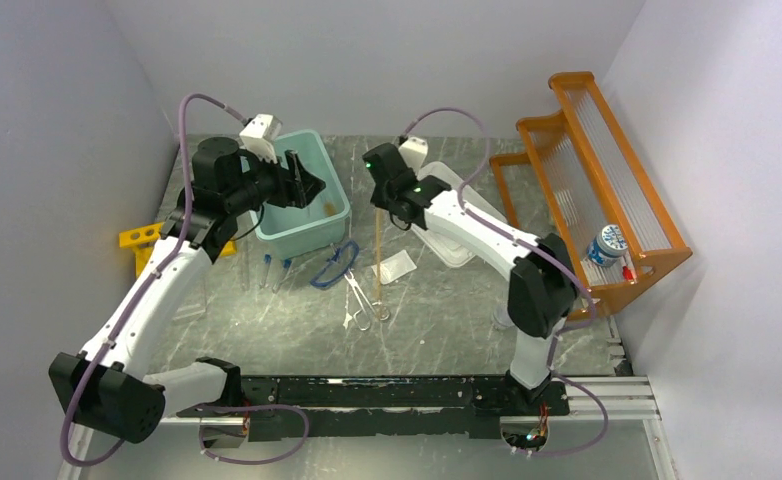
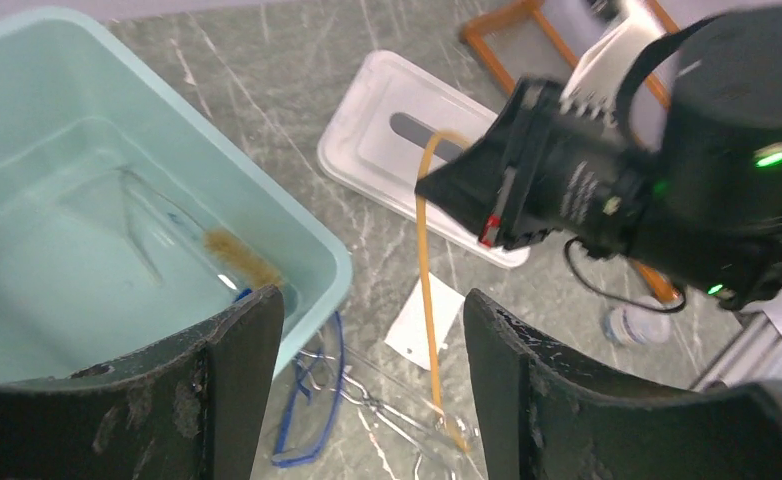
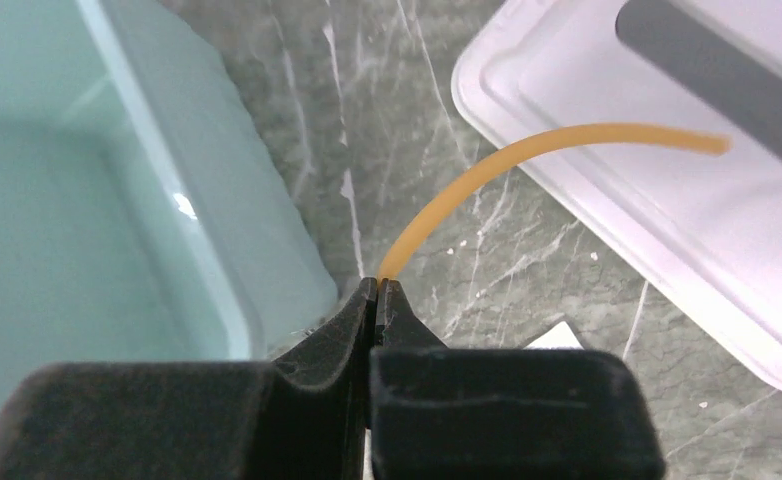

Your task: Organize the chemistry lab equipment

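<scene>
The right gripper (image 3: 379, 296) is clamped on the tan tube (image 3: 487, 165), with its jaws pressed together and the tube pinched at their tips. This gripper is raised above the table (image 1: 447, 330), with the teal bin (image 1: 302, 238) on its left and the white tray (image 2: 362, 150) on its right. From the grip, a short free end arches over the tray. The long part of the tube hangs straight down. Its lower end is at table level near the forceps (image 1: 367, 300), but contact with the table cannot be confirmed. The left gripper (image 2: 372, 385) hangs over the near right part of the bin with its jaws wide apart and nothing between them. A clear glass piece and a small brush (image 2: 239, 258) lie inside the bin. A pair of blue-framed safety goggles (image 1: 333, 267) lies on the table on the near side of the bin, just beside the forceps. The yellow rack (image 1: 139, 238) stands at the left edge of the table. The orange shelf (image 1: 607, 160) stands at the right.
</scene>
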Robot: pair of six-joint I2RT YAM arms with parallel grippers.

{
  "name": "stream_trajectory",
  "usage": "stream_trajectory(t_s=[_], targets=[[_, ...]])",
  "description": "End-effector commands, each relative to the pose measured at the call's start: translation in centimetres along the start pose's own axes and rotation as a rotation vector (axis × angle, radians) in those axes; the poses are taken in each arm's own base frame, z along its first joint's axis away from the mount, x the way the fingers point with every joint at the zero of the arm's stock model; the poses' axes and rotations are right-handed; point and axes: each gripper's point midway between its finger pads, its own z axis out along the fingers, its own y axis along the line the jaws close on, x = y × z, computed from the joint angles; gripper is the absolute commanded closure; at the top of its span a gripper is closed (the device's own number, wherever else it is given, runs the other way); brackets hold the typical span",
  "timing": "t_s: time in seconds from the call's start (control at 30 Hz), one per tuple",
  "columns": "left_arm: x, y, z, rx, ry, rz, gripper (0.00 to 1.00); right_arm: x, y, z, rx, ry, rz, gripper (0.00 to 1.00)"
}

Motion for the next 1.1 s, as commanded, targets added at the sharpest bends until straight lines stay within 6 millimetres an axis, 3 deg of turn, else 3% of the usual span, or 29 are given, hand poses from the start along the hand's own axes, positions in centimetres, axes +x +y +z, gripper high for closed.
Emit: stream_trajectory(t_s=[0.0, 0.4, 0.67, 0.87, 1.07], targets=[[0.7, -2.4, 1.0, 0.136, 0.013, -0.03, 0.3, -3.5, -0.1, -1.5, -0.062, -0.089, 0.022, 1.0], [3.4, -6.2, 3.0, 0.31, 0.05, -0.058, 0.31, -8.5, 1.9, -7.8, -0.263, -0.177, 0.037, 1.0], [5.6, -9.9, 5.5, 0.388, 0.029, 0.026, 0.33, -9.1, 1.9, -10.1, -0.319, -0.178, 0.046, 1.0], [6.0, -9.6, 8.0, 0.322, -0.022, 0.052, 0.36, -9.7, 1.1, -10.8, -0.315, -0.191, 0.048, 1.0], [4.4, -9.0, 8.6, 0.272, -0.078, 0.077, 0.39, -9.6, 0.9, -11.1, -0.353, -0.156, 0.026, 1.0]])
